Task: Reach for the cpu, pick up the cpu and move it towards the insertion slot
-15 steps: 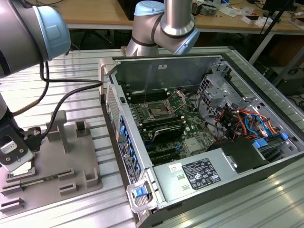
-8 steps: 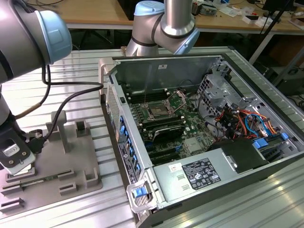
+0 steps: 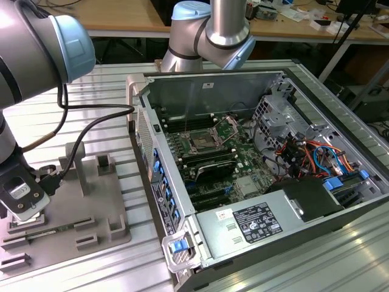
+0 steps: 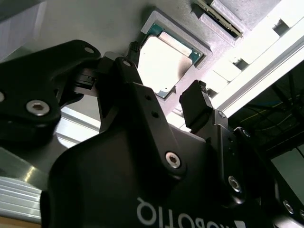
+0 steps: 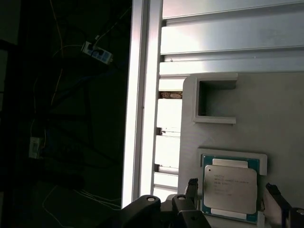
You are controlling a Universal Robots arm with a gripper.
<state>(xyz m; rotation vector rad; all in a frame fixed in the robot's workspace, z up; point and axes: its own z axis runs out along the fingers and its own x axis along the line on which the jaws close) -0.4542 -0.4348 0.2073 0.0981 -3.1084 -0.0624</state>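
Ribbed aluminium tabletop point(image 3: 103, 79) carries a flat grey plastic fixture tray point(image 3: 91, 201) at the exterior view's left and an open grey metal computer case point(image 3: 206, 91) at its right. We see the black two-fingered claw point(image 3: 24, 198) low over the tray's near left part. The small square silvery cpu with its thin green rim point(image 5: 229, 192) lies flat in a raised grey pocket of that tray. The claw is spread wide and empty, with its fingers point(image 4: 195, 97) standing on opposite sides of the chip; we cannot tell whether they touch it. We judge the grasp needs a centred claw, pads square to the chip's thin edges and clear of the pocket walls, so it does not tilt. The square metal-framed insertion slot point(image 3: 200, 144) sits well apart, inside the case.
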